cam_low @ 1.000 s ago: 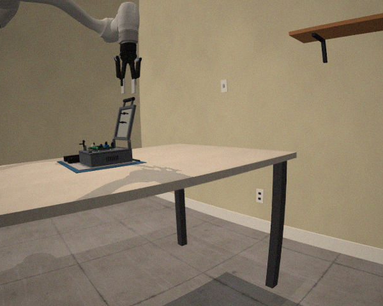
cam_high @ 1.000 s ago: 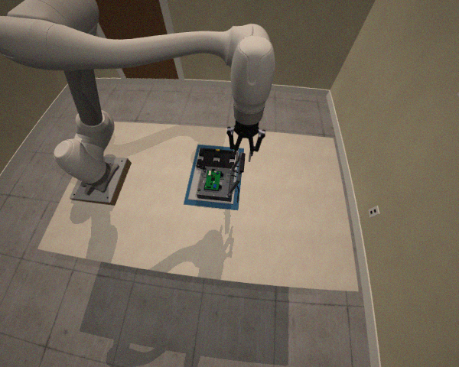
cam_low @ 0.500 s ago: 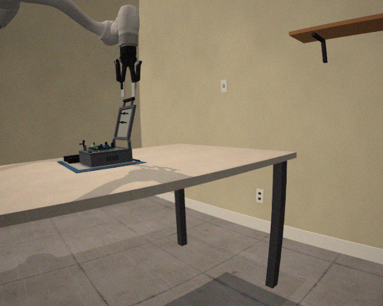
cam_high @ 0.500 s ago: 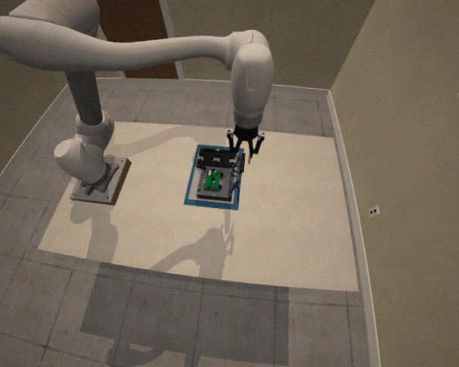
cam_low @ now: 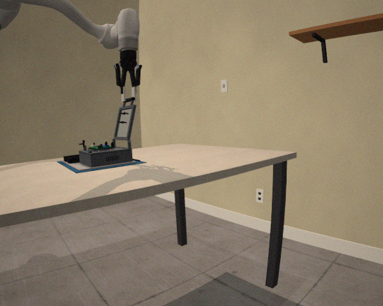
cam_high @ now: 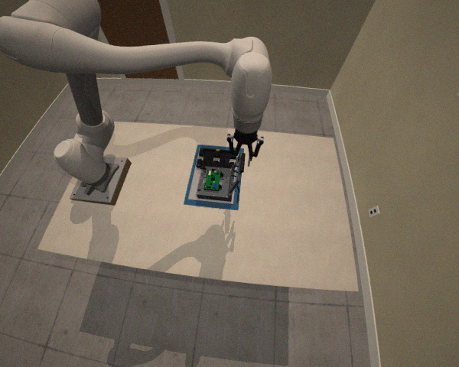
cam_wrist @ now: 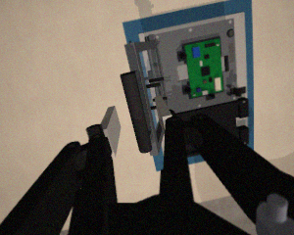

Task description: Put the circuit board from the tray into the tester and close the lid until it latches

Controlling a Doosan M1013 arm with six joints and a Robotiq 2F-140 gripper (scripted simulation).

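Now the loading looks done and the lid-closing step is in hand: the circuit board (cam_high: 213,180) (cam_low: 99,147) (cam_wrist: 204,69) lies face up on the tester (cam_high: 213,194) (cam_low: 101,159) (cam_wrist: 169,54), its white connector toward the hook (cam_low: 82,144) (cam_wrist: 237,91). Whether both 2 pins pass through its holes, I cannot tell.

The lid (cam_high: 235,180) (cam_low: 117,122) (cam_wrist: 137,56) stands raised at the tester's hinge edge. Above the tester, the gripper (cam_high: 243,160) (cam_low: 128,95) (cam_wrist: 137,112) has its 2 fingers parted around the lid's handle (cam_high: 242,161) (cam_low: 129,99) (cam_wrist: 136,113), clenching nothing. Next it probably needs to settle lower, take or push the handle, swing it over and press down until the latch snaps.

Beside the tester is the black tray (cam_high: 218,157) (cam_low: 71,159) (cam_wrist: 216,115); beneath it, a blue-edged mat (cam_high: 209,204) (cam_low: 76,171) (cam_wrist: 250,49) on a pale table (cam_high: 293,217) (cam_low: 185,153) (cam_wrist: 54,59). Beyond the tester, an olive wall (cam_high: 411,157) (cam_low: 202,131) carries 1 brown shelf (cam_low: 343,27).
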